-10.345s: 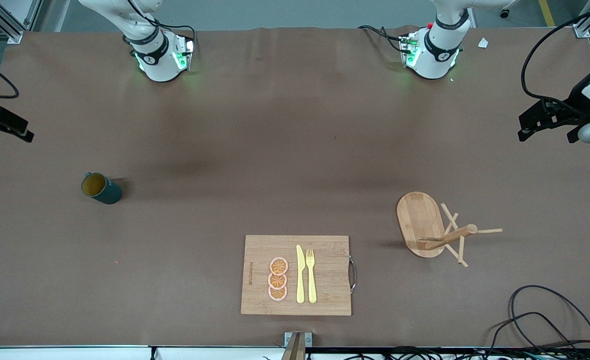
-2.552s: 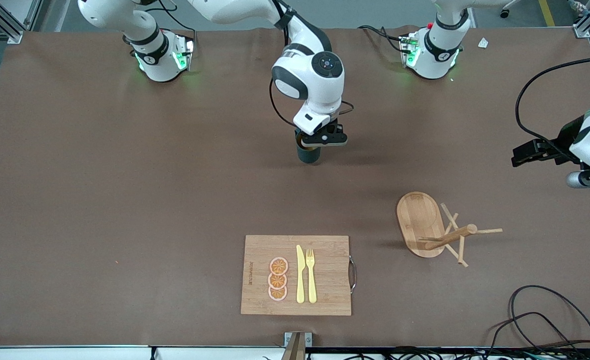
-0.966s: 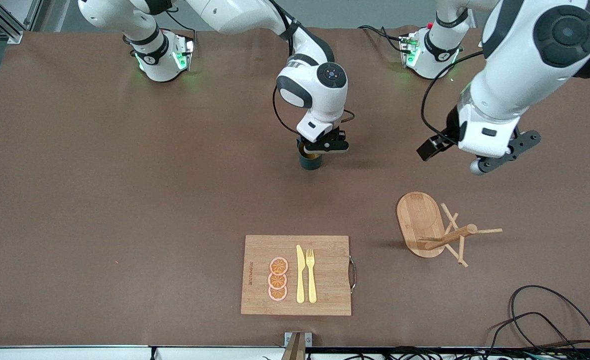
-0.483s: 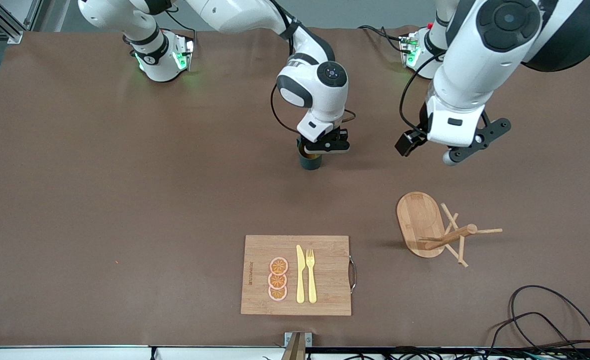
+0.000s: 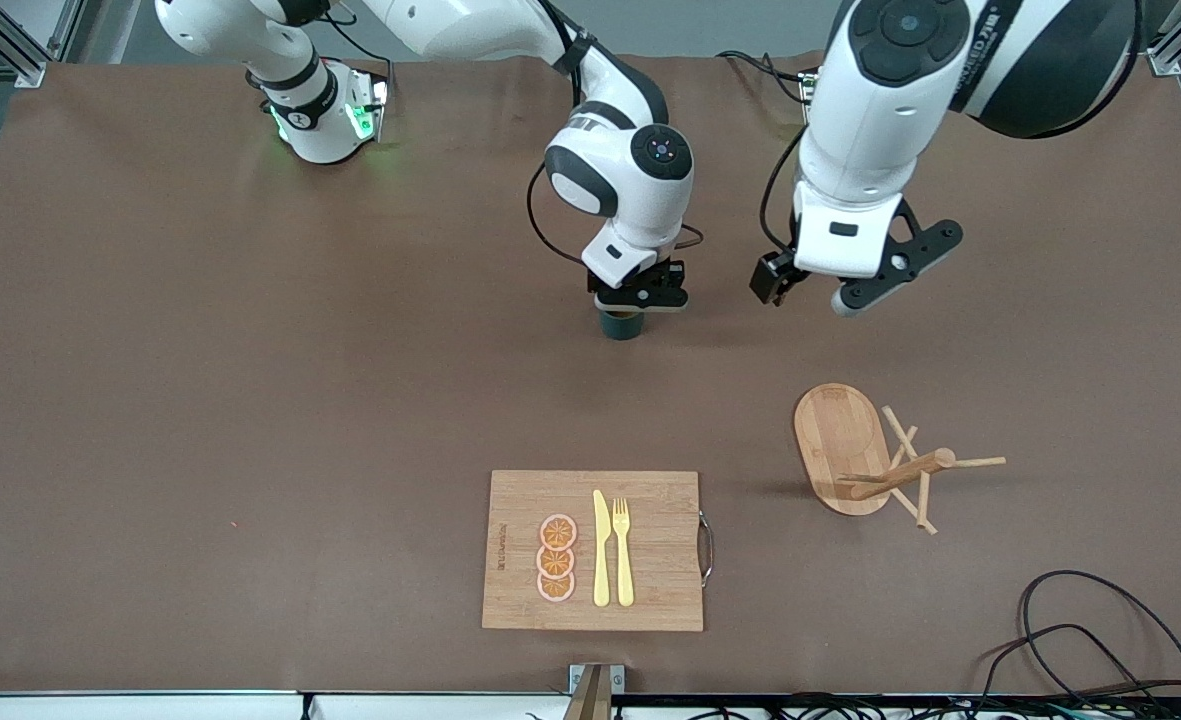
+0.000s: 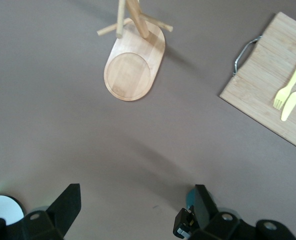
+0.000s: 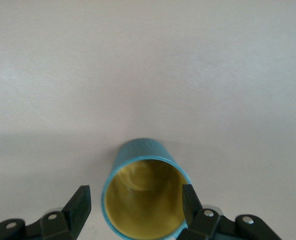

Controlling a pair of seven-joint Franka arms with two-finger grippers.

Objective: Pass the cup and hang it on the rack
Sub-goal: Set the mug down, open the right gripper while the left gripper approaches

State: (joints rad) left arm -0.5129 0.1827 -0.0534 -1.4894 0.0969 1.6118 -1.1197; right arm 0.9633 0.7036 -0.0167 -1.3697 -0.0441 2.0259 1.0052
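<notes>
Two arms converge mid-surface: the cup [image 5: 621,324] stands upright on the surface between them, roughly centred between the two ends, which reads as a handover spot both can reach. The right end effector [image 5: 640,297] sits directly over the cup; in the right wrist view a visible gap shows between the left finger and the rim, so it's released, not gripping — cup [image 7: 145,191] rests on its own base, yellow inside facing up. I can't see the handle in any view, so its orientation for the next grasp is unknown. The left end effector [image 5: 818,286] hovers over bare surface beside the cup, toward the left arm's end, jaws spread wide and holding nothing; its wrist view shows both fingers [image 6: 63,206] far apart. My guess is it's lining up to take the cup. The rack [image 5: 865,454] stands nearer the front camera than the cup, toward the left arm's end, well apart from it, pegs bare. The cutting board [image 5: 595,550] with knife [image 5: 601,548] and fork [image 5: 622,552] is nearer still, not involved.
</notes>
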